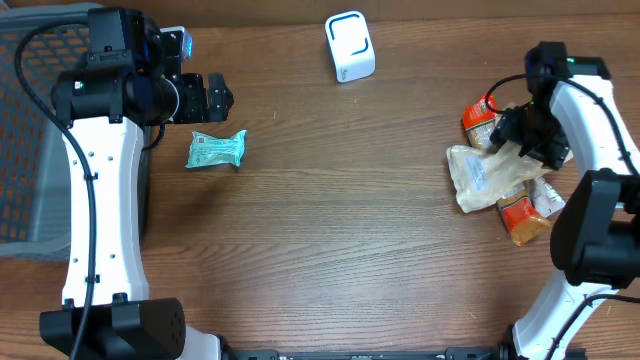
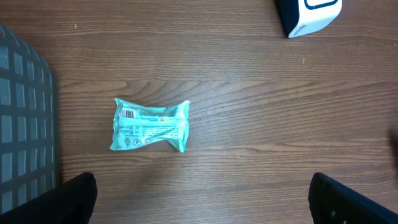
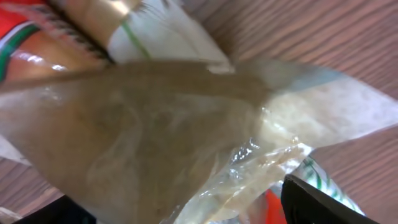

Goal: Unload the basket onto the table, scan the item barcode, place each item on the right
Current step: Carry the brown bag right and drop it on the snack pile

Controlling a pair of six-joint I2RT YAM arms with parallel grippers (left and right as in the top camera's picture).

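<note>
Teal crinkled packet (image 1: 215, 149), a small barcode at one end, lies flat on the wood table (image 1: 330, 220) just beside the left gripper (image 1: 222, 97), jaws spread wide. A white boxy scanner (image 1: 350, 46) stands well apart. The right gripper (image 1: 525, 135), jaws spread, hangs over a clear bag (image 1: 485, 175) on glossy orange pouches (image 1: 520, 215).

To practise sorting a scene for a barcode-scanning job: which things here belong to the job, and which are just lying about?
Belong to the job:
white scanner
clear bag, beneath the right hand
teal packet, probably, its barcode showing

Lying about for now:
orange packets
grey basket
</note>
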